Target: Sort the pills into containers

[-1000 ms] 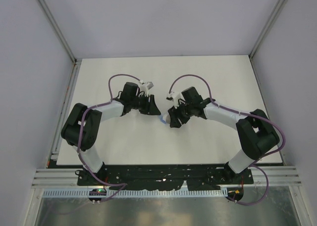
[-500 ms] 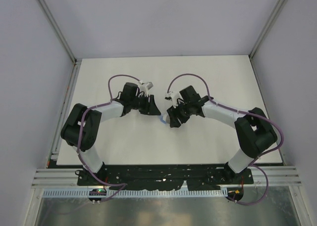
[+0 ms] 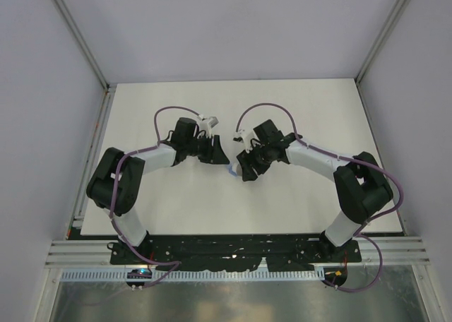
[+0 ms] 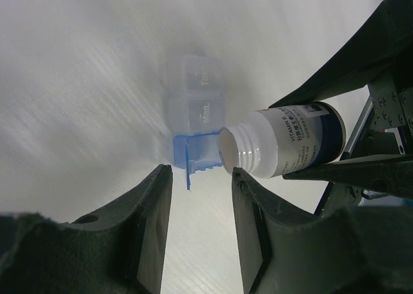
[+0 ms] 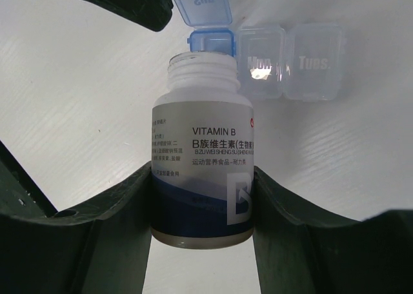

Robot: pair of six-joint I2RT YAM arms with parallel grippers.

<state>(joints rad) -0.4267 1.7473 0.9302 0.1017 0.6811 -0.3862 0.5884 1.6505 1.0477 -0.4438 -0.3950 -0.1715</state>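
- The right gripper (image 5: 203, 207) pinches a white bottle (image 5: 203, 146) by its lower body, one finger on each side.
- The bottle has a blue and grey label reading "VITAMIN B". Its threaded mouth is open.
- From the left wrist camera the bottle lies close to level, mouth pointing at a pill box (image 5: 287, 65) on the white table (image 3: 296, 110).
- The pill box is a row of small cells. The end one is a blue cell (image 5: 210, 42) whose lid (image 5: 199, 4) stands flipped open, marked "Sun".
- Next to it sit two clear cells (image 5: 313, 62) with lids down, marked "Mon" and "Tues".
- The bottle's mouth is just beside the blue cell; I cannot tell whether they touch.
- The left gripper (image 4: 200, 207) has its fingers spread with nothing between them. It is near the blue cell and the bottle's mouth.
- From above, both grippers meet near the middle of the table, tips close together.
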